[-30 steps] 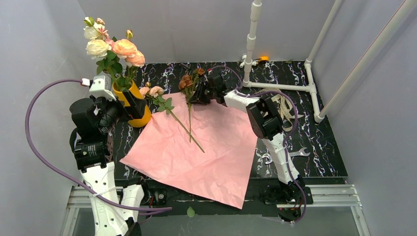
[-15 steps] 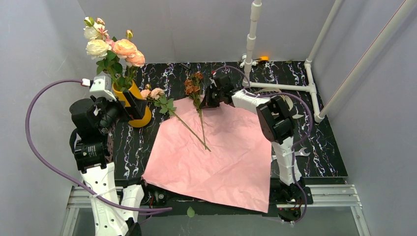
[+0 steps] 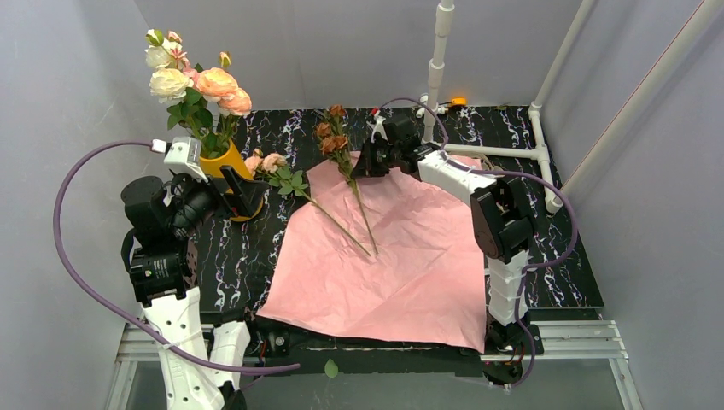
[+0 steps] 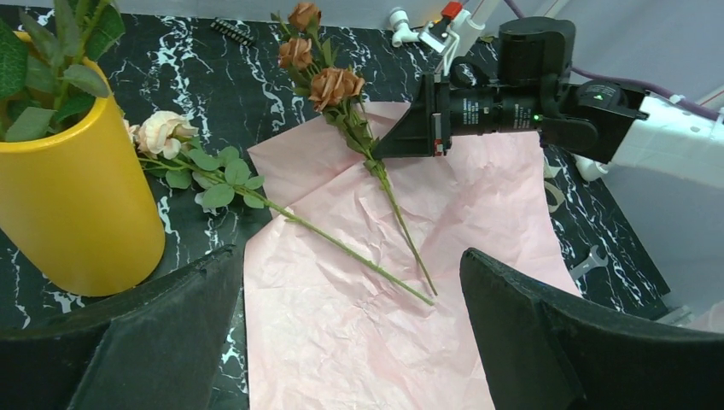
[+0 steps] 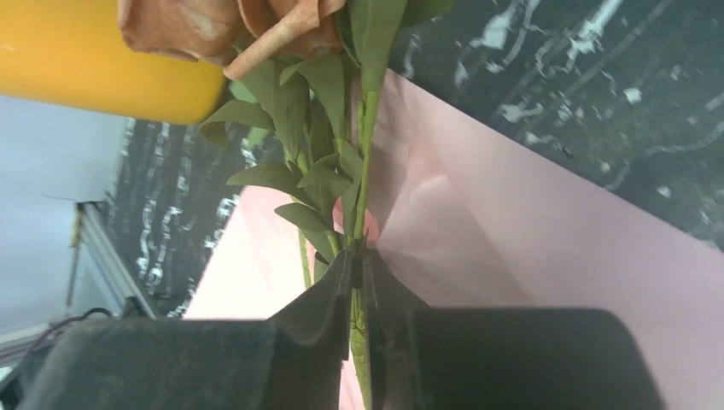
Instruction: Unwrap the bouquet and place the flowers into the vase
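Observation:
The bouquet is undone: its pink paper (image 3: 401,265) lies flat on the black marbled table. Several flowers (image 3: 192,81) stand in the yellow vase (image 4: 77,205) at the left. My right gripper (image 3: 363,164) is shut on the leafy stem of a brown rose (image 4: 335,84), its jaws pinching the stem (image 5: 359,265) just above the paper's far edge. A pink rose (image 4: 162,132) lies beside the vase, its stem (image 3: 341,226) reaching onto the paper. My left gripper (image 4: 350,342) stands open next to the vase, left of the paper, holding nothing.
White pipes (image 3: 435,77) stand at the back right, with a base bar along the table. A small wrench (image 4: 593,256) lies on the table right of the paper. A loose green leaf (image 3: 329,368) rests on the front frame. Grey walls close in both sides.
My right gripper closed on the brown rose and moved right and up with it. The pink paper slid to the right with it. The left arm barely shifted.

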`<action>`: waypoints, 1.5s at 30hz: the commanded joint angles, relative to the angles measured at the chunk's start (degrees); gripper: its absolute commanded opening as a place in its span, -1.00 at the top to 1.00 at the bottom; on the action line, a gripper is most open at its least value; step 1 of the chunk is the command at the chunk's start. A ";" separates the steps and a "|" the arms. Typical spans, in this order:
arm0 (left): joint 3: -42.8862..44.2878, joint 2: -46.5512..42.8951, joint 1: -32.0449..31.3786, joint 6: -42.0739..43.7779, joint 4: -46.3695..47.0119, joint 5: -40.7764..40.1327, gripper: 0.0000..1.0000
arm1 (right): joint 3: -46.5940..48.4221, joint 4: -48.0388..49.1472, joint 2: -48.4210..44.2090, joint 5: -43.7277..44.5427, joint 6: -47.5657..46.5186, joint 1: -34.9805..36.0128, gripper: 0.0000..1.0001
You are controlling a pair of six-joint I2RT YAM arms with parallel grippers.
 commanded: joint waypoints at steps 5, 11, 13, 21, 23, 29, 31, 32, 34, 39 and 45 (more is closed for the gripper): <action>-0.97 -1.17 0.21 0.42 -1.76 3.31 -0.96 | 2.98 -12.38 1.36 8.47 -9.09 0.93 0.05; -1.42 -0.91 0.20 0.44 -1.76 3.66 -0.96 | 5.48 -13.13 1.66 10.38 -11.07 2.58 -0.07; -1.46 -0.91 0.16 0.39 -1.76 3.59 -0.96 | 7.47 -14.80 2.88 12.62 -12.23 3.61 -0.07; -1.35 -1.41 0.16 0.42 -1.76 3.56 -0.96 | 14.42 -20.42 9.73 23.77 -11.37 5.67 -0.06; -1.18 -1.59 0.18 0.47 -1.76 3.57 -0.96 | 14.63 -20.24 10.34 26.95 -11.69 6.58 -0.06; -1.56 -1.61 0.18 0.35 -1.76 3.80 -0.96 | 15.61 -20.85 13.00 31.24 -12.77 8.85 0.01; -1.70 -1.85 0.18 0.39 -1.76 3.64 -0.96 | 15.98 -20.92 13.25 31.37 -12.61 8.89 0.14; -1.76 -1.99 0.19 0.41 -1.76 3.51 -0.96 | 16.02 -20.85 13.15 31.56 -12.52 8.91 0.22; -1.74 -2.18 0.20 0.50 -1.76 3.40 -0.96 | 16.01 -20.24 12.32 31.55 -12.50 8.83 0.33; -1.63 -2.16 0.21 0.59 -2.06 3.35 -0.96 | 15.95 -18.50 8.68 30.08 -12.67 8.84 0.40; -1.72 -1.79 0.16 0.31 -2.46 4.16 -0.96 | 13.79 -14.95 3.67 27.00 -11.92 8.68 0.68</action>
